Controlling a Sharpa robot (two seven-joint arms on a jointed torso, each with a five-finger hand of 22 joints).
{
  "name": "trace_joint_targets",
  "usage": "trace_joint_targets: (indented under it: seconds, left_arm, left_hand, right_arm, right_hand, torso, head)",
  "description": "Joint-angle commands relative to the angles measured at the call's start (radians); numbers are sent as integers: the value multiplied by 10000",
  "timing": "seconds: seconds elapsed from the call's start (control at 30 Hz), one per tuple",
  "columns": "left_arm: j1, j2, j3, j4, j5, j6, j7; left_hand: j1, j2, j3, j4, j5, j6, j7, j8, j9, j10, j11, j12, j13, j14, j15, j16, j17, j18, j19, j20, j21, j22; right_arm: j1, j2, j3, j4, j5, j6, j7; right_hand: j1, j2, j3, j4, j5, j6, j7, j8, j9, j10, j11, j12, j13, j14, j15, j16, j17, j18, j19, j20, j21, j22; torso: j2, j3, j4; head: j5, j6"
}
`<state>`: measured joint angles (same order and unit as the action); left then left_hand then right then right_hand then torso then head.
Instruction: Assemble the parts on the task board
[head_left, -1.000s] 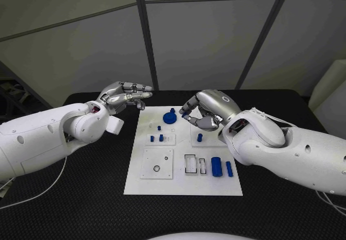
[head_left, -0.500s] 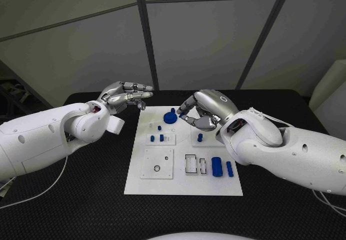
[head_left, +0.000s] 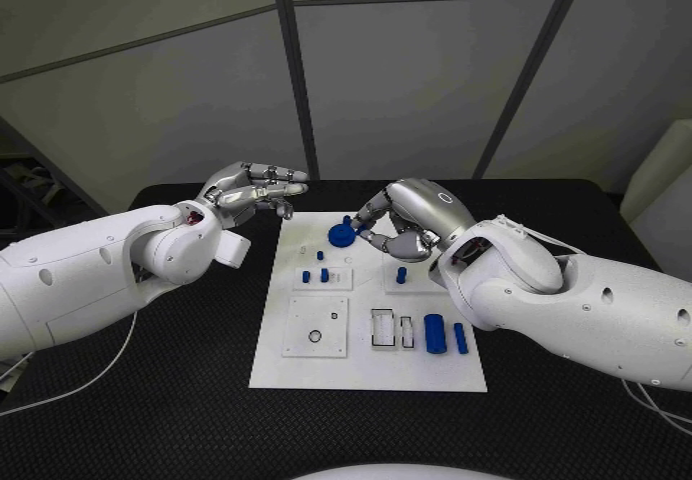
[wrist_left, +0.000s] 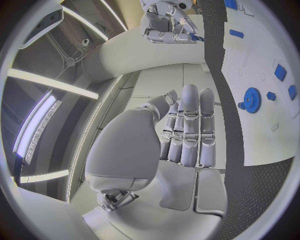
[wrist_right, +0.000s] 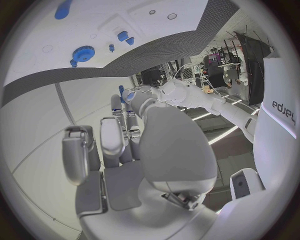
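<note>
The white task board (head_left: 368, 372) lies mid-table. A blue gear (head_left: 340, 236) sits near its far edge, also seen as the gear (wrist_left: 252, 98) and the gear (wrist_right: 82, 53). Small blue pegs (head_left: 323, 275) stand in the left block and one peg (head_left: 401, 274) in the right block. A blue cylinder (head_left: 433, 330) and a blue bar (head_left: 459, 337) lie toward the near right. My right hand (head_left: 404, 222) hovers just right of the gear, fingers curled, apparently pinching a small blue part (wrist_right: 122, 90). My left hand (head_left: 257, 190) hangs off the board's far left corner, holding nothing.
A square plate with a ring outline (head_left: 315, 328) and a rectangular slot (head_left: 382, 328) sit on the board's near half. Black table (head_left: 173, 400) surrounds the board. Both forearms flank the board on either side.
My right hand has edged slightly left, closer to the blue gear. The left hand has stayed put.
</note>
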<state>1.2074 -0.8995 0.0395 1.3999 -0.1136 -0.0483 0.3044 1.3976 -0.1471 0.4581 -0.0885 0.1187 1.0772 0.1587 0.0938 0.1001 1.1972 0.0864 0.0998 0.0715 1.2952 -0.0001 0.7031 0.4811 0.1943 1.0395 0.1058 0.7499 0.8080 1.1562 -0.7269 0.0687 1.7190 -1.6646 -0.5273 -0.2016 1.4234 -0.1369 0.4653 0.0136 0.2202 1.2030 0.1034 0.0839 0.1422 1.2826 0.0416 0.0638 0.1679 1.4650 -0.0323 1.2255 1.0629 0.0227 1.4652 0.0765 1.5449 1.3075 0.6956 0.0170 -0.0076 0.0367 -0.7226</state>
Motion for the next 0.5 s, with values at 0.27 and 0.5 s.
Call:
trace_joint_targets:
  seconds: [0.27,0.5]
  left_arm:
    - [16,13,8,7,56,40,138]
    - [16,15,8,2,56,43,139]
  left_hand:
    - [-24,98,-38,-28,13,-43,18,-51,-11,21,45,3,13,-68,15,-25,-13,-110,-56,-5,-52,-13]
    - [-24,98,-38,-28,13,-43,18,-51,-11,21,45,3,13,-68,15,-25,-13,-110,-56,-5,-52,-13]
  right_arm:
    - [19,30,10,8,75,-195,194]
    - [19,34,10,6,93,-220,221]
  right_hand:
    - [-28,87,16,-79,34,52,16,27,10,67,-2,-12,-19,219,-78,-2,-19,-146,892,-67,3,2371]
    - [-28,87,16,-79,34,52,16,27,10,67,-2,-12,-19,219,-78,-2,-19,-146,892,-67,3,2371]
  torso:
    - [0,2,-5]
    - [2,4,-2]
  head:
    - [21,-1]
    - [21,-2]
